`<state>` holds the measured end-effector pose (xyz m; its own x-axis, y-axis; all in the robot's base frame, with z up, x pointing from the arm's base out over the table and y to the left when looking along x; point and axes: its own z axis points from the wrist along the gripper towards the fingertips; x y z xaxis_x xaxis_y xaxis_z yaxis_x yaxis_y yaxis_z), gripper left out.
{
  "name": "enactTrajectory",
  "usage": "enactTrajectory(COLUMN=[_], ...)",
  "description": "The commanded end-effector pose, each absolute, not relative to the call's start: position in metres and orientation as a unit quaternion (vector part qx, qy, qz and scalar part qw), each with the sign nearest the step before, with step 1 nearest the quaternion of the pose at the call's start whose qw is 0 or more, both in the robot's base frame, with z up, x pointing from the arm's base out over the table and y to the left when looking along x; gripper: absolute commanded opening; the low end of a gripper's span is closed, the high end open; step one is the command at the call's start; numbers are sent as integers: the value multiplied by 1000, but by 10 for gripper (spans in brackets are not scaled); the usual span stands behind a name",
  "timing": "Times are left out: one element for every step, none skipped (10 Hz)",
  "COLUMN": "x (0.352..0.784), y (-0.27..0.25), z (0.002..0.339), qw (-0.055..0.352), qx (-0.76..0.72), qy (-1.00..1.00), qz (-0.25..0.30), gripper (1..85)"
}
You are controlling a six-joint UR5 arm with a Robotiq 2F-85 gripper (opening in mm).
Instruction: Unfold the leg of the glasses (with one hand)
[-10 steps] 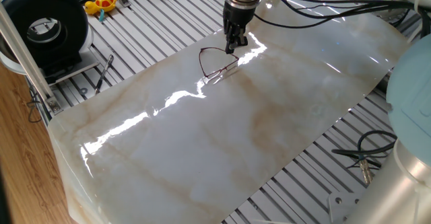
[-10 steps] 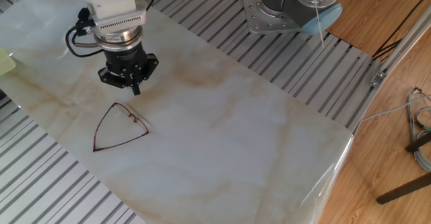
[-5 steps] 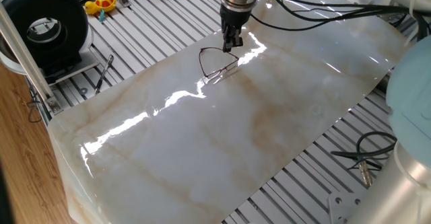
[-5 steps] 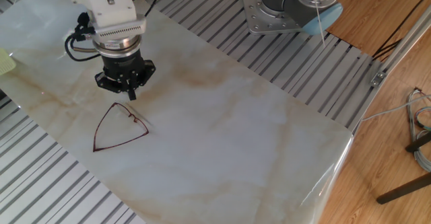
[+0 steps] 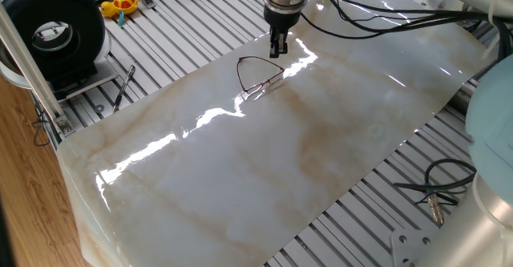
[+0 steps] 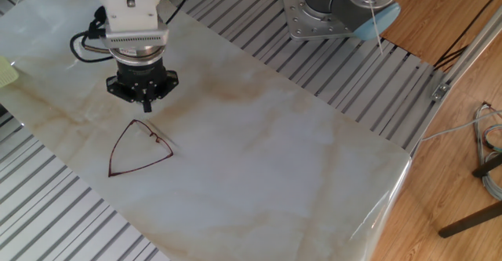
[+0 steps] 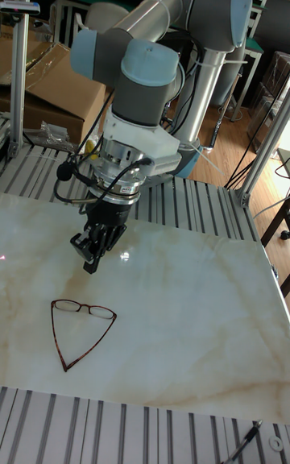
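Hand (image 7: 91, 258) clenched, empty, above thin reddish wire-framed glasses (image 7: 80, 331); risk: fingertip skates them across the glossy marble counter (image 7: 185, 335).

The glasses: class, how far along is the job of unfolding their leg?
Done: little is visible; the glasses lie flat on the marble top, legs meeting in a triangle. In hand: nothing, since the pincer hangs above them, shut and empty. Left: swing one leg outward.
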<state>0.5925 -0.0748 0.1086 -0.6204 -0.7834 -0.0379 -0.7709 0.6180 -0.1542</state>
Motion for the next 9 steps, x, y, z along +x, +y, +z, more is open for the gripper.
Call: enactTrajectory(x=[617, 628, 637, 642, 644, 643, 642, 642, 646], y=[-73, -68, -63, -61, -62, -70, -71, -68, -68], z=[96, 87, 79, 73, 71, 73, 73, 73, 72], qw=[60, 64, 67, 70, 71, 67, 66, 68, 72], qx=[-439, -442, -443, -443, -436, -429, -425, -425, -430], qy=[894, 893, 892, 892, 895, 898, 900, 900, 898], qz=[-64, -58, -56, -57, -58, -68, -69, -64, -68], gripper=[13, 13, 13, 13, 13, 13, 13, 13, 13])
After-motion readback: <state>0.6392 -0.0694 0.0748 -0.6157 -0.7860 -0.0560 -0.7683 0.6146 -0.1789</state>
